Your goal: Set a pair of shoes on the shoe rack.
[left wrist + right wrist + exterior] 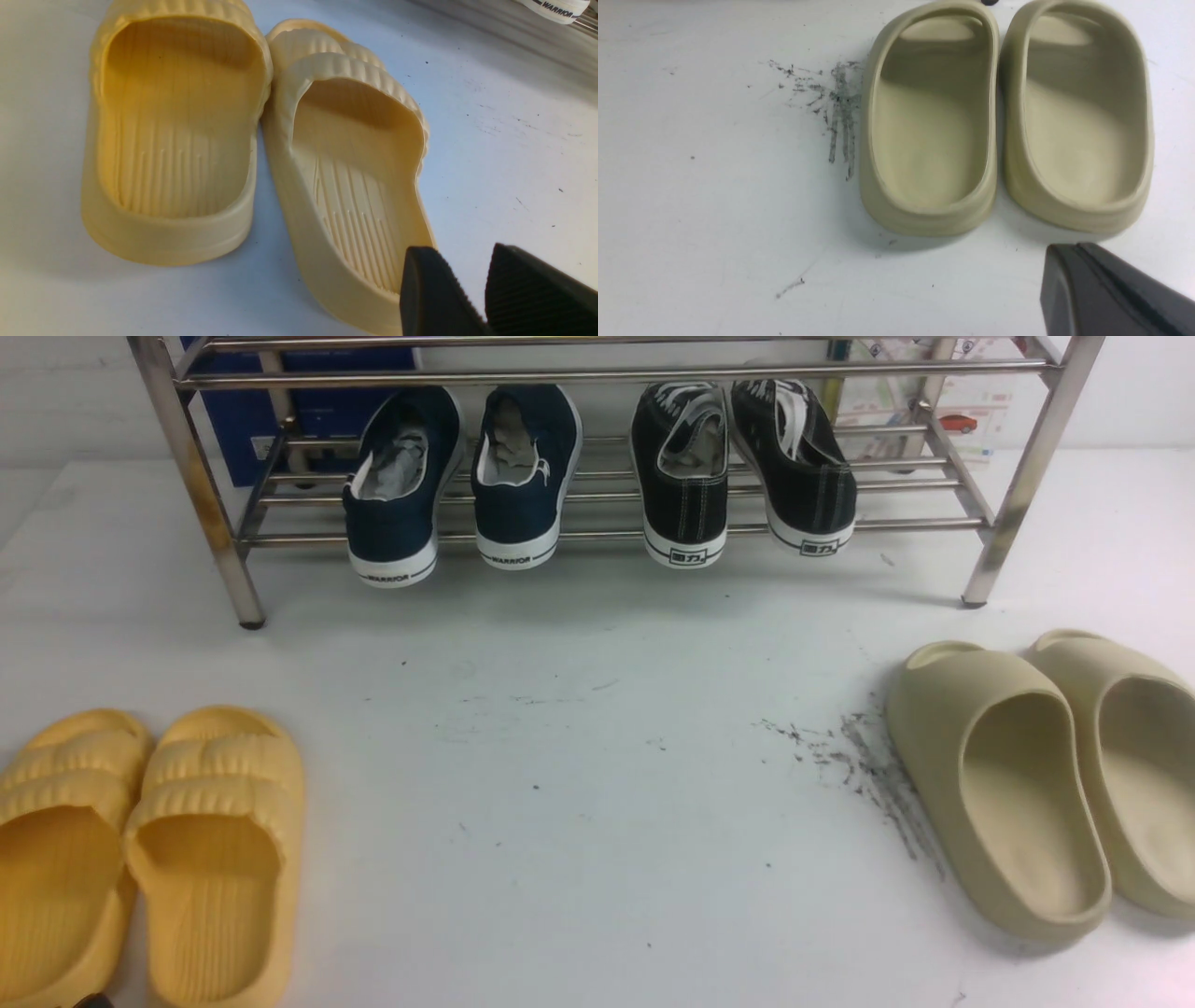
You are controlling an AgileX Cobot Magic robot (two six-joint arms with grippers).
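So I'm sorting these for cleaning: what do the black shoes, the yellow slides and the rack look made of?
Black shoes: apparently canvas, matte, white stitching, rubbery white soles. Yellow slides: likely moulded foam, matte, ribbed. Rack: shiny metal bars, probably steel.

Slides and navy sneakers around us

We see yellow slides [149, 859] near-left on the white counter [597, 784], beige slides [1046, 784] near-right beside dark scuff marks [859, 756], navy WARRIOR sneakers [462, 485] farther back.
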